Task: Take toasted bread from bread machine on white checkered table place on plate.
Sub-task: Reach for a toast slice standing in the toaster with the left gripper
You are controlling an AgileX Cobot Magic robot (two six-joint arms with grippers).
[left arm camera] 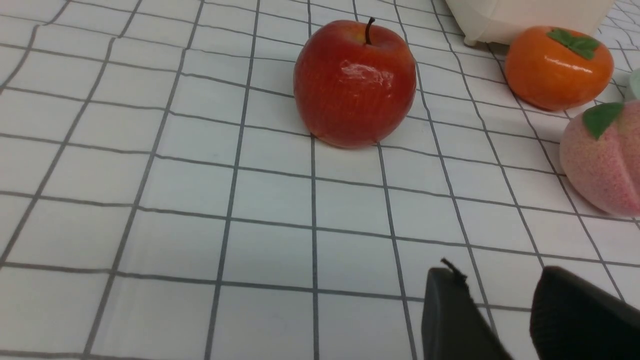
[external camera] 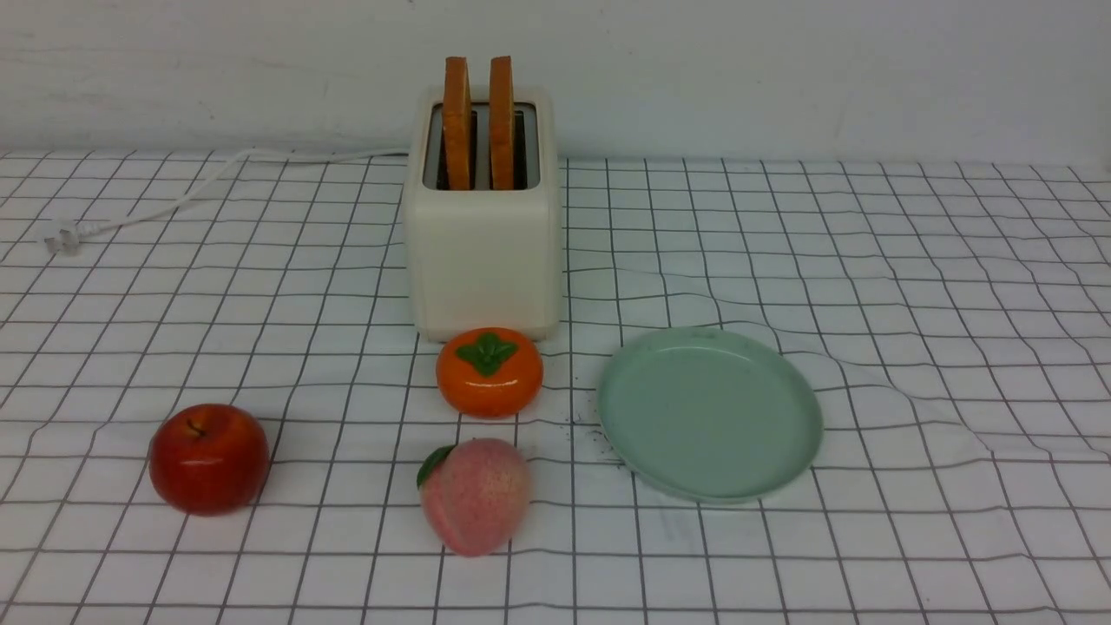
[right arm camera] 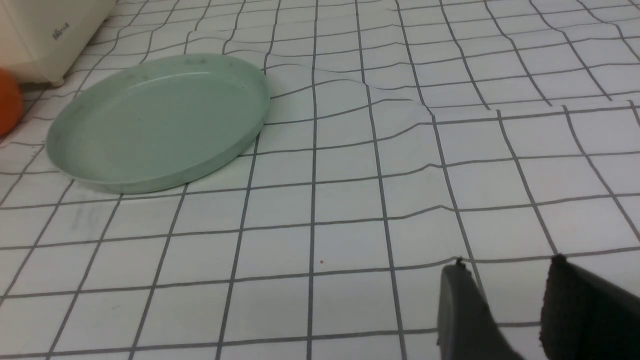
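Two slices of toasted bread (external camera: 457,121) (external camera: 501,121) stand upright in the slots of the cream bread machine (external camera: 483,252) at the back middle of the white checkered table (external camera: 911,286). The mint-green plate (external camera: 710,412) (right arm camera: 155,122) lies empty to the machine's front right. Neither arm shows in the front view. My left gripper (left arm camera: 497,280) hovers over bare cloth near the apple, open, nothing between its fingers. Over bare cloth well short of the plate, my right gripper (right arm camera: 505,270) is open and empty too.
A red apple (external camera: 208,457) (left arm camera: 355,82) sits front left, an orange persimmon (external camera: 489,371) (left arm camera: 557,67) right before the machine, a pink peach (external camera: 475,495) (left arm camera: 602,157) nearer the front. The machine's white cord (external camera: 156,213) trails off to the back left. The cloth is wrinkled around the plate.
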